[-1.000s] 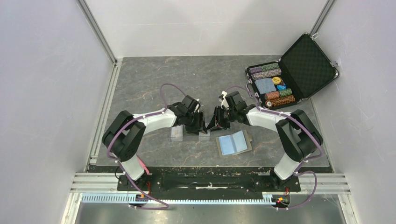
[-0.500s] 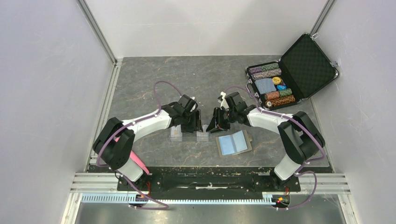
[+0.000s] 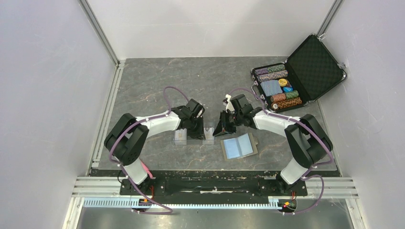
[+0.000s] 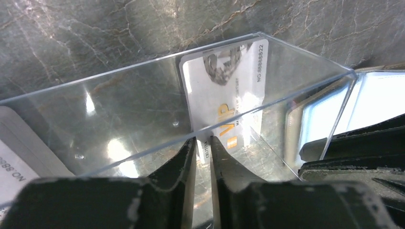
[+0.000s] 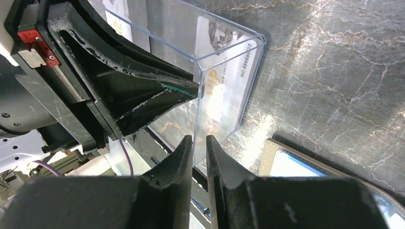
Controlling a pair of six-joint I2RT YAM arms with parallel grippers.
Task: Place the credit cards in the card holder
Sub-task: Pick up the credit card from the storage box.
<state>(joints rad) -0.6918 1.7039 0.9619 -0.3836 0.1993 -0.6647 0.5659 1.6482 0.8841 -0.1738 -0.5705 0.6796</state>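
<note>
Both claws have just narrowed: the left claw (image 4: 203,143) now sits over the card (image 4: 229,95) inside the clear case (image 4: 119,105), the right claw (image 5: 199,140) clamps the case's wall, so the card looks ready to be gripped and drawn out toward the open holder (image 3: 239,146) just beside.

The top view is bright and even, with light coming from above. The white walls (image 3: 43,95) look pale, and the grey bench (image 3: 157,81) has only soft shadows under the arms. In both wrist views, shiny white spots sit on the bench stone and on the clear case (image 4: 119,109). Glare washes out part of the credit card (image 5: 224,90). The left gripper (image 4: 202,143) and right gripper (image 5: 199,140) look dark and blurry up close.
</note>
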